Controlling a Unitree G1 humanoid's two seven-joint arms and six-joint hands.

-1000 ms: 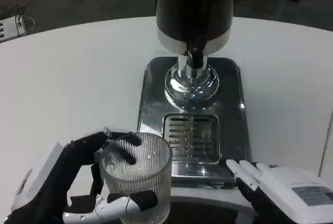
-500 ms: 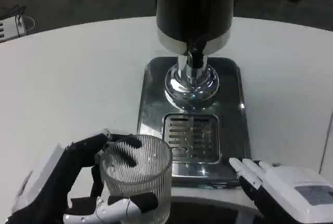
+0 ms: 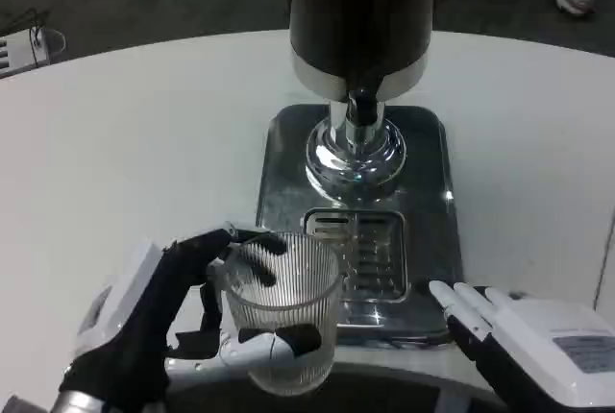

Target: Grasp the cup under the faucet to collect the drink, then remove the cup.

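A clear ribbed glass cup is held by my left hand, its fingers wrapped around the wall at the table's near edge. The cup stands left of the drip grate and partly covers the grate's left edge. It looks empty. The black faucet juts from the dark dispenser body above the chrome base, well beyond the cup. My right hand lies at the lower right with its fingers stretched out near the tray's front right corner, holding nothing.
The shiny steel tray under the dispenser takes up the middle of the white round table. The table's near edge runs just below the cup. Dark floor lies beyond the far edge.
My left hand has carried the cup right and slightly away from me, so it now overlaps the grate's left edge. The right hand has drifted a little to the right.
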